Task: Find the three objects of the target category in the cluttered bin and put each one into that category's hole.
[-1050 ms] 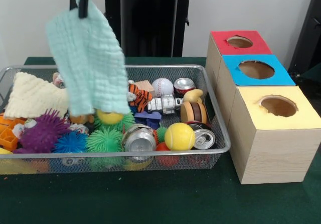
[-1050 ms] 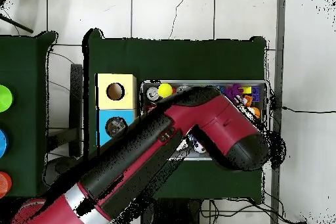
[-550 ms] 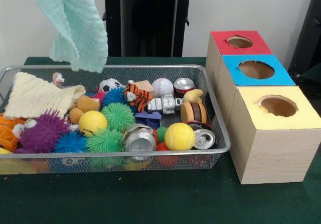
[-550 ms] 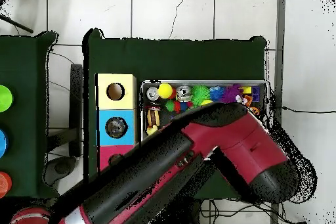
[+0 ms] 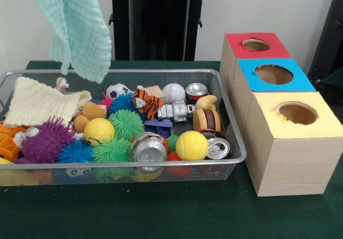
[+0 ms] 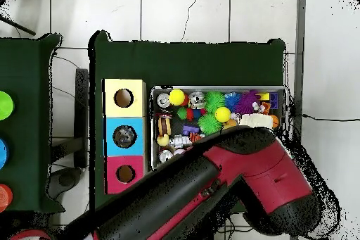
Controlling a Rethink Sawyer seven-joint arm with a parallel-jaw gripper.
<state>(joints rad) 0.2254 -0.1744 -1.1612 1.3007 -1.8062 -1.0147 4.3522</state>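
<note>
A mint green cloth (image 5: 75, 27) hangs in the air above the left back corner of the wire bin (image 5: 236, 137). Its top runs past the picture's upper edge, where the gripper that holds it is out of sight. In the overhead view the red and black arm (image 6: 211, 188) covers the bin's lower side and hides the gripper. The bin holds a cream cloth (image 5: 40, 102), spiky balls, a yellow ball (image 5: 191, 145), a baseball (image 5: 173, 92), a tiger toy (image 5: 147, 102) and crushed cans (image 5: 149, 148).
Right of the bin stand three wooden boxes with round holes: red top (image 5: 254, 45) at the back, blue top (image 5: 273, 74) in the middle, yellow top (image 5: 297, 113) in front. Green cloth covers the table around them.
The mint cloth has risen up and to the left, off the toys it hung over. The gripper has left the front view's top edge. Overhead, the arm has drawn back, uncovering more of the bin.
</note>
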